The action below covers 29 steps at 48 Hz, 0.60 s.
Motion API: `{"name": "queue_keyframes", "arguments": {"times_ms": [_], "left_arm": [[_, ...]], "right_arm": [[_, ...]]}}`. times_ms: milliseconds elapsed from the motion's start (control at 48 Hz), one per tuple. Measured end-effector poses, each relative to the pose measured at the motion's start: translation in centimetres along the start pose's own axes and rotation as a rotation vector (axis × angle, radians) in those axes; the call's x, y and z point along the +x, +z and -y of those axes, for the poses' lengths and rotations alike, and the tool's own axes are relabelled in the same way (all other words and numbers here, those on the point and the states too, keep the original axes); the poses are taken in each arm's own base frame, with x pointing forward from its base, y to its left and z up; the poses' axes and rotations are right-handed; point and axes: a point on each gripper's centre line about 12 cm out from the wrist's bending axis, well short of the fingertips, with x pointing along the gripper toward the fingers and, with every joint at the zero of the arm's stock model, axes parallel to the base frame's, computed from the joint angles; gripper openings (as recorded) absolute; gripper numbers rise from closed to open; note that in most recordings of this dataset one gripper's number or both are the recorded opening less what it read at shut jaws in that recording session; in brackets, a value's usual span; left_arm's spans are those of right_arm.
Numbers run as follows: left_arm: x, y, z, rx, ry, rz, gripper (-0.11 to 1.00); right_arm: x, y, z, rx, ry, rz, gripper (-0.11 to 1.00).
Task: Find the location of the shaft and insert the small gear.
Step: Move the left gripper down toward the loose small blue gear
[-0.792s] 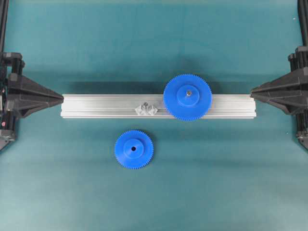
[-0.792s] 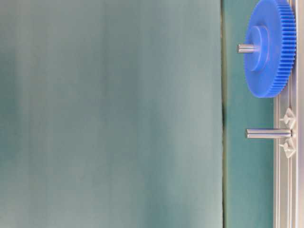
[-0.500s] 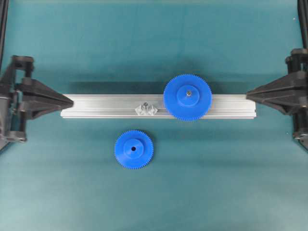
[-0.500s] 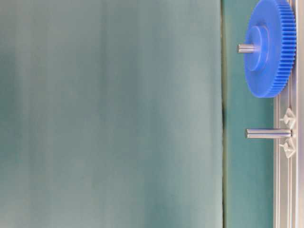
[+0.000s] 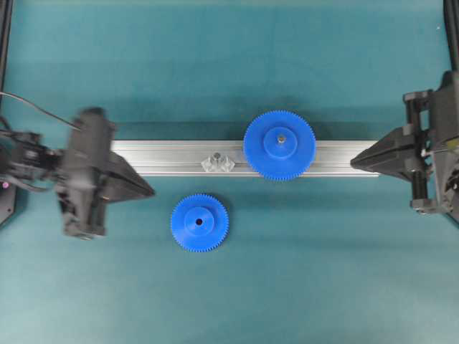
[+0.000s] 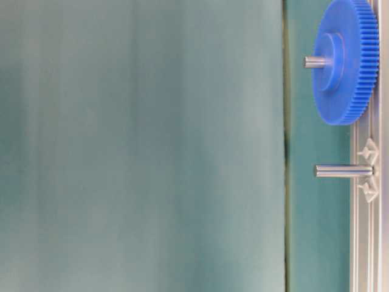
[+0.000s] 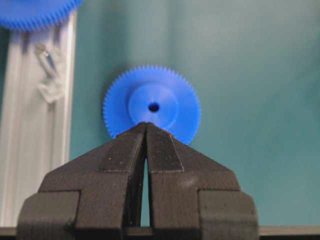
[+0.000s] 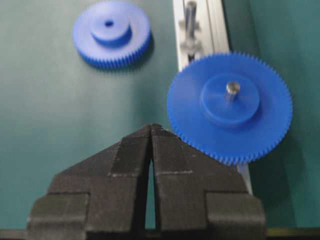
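The small gear (image 5: 199, 223) lies flat on the teal mat in front of the rail, hub and dark hole up; it also shows in both wrist views (image 7: 151, 105) (image 8: 111, 33). The shaft (image 6: 343, 171) rises bare from a clear bracket (image 5: 217, 163) on the aluminium rail, and shows in the wrist views too (image 7: 48, 57) (image 8: 190, 16). My left gripper (image 5: 149, 192) is shut and empty, its tip just left of the small gear, which sits right ahead of the tip (image 7: 146, 125). My right gripper (image 5: 354, 163) is shut and empty at the rail's right end, its tip (image 8: 151, 127) short of the large gear.
A larger blue gear (image 5: 279, 145) sits on a second pin on the aluminium rail (image 5: 172, 159), right of the bracket; its pin tip (image 8: 232, 88) pokes through the hub. The rail lies across the middle of the teal mat.
My left arm has swung in from the left edge toward the small gear, tip now just left of it. My right gripper has crept a little inward along the rail's right end.
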Motion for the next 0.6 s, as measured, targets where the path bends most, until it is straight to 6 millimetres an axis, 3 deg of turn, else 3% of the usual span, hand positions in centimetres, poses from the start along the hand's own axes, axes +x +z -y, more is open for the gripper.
{"name": "queue_keyframes", "arguments": {"times_ms": [104,271,354,605], "left_arm": [[1.7,-0.4,0.1,0.002,0.001,-0.043,0.26],[4.2,-1.1,0.5,0.009,-0.005,-0.102,0.73],[5.8,-1.9,0.6,0.011,-0.005,-0.144,0.9],[9.6,-4.4,0.5,0.017,0.003,-0.251,0.91]], "right_arm": [[0.3,-0.3,0.2,0.022,-0.01,-0.022,0.06],[0.5,-1.0,0.6,0.055,-0.024,-0.045,0.06],[0.6,-1.3,0.6,0.056,-0.026,-0.054,0.06],[0.6,-1.8,0.7,0.058,-0.028,-0.065,0.06]]}}
